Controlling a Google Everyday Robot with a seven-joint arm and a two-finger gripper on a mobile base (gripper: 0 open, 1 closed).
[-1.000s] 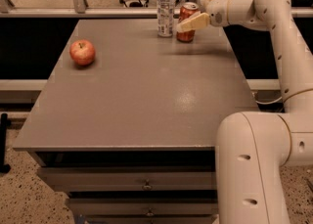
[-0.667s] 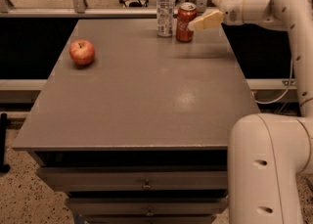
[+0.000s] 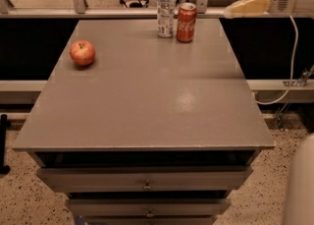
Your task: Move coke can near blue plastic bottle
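Coke can upright just beside blue plastic bottle at tabletop far edge; tool apart, holding nothing, open.

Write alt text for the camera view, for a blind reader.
A red coke can stands upright close beside a blue plastic bottle at the far edge of a grey table. The robot's hand hangs past the table's far right corner, apart from the can; a red apple sits near the left edge.

Dim, warm light from above; a pale sheen on the table right of centre; the gripper shows brightly lit at upper right.
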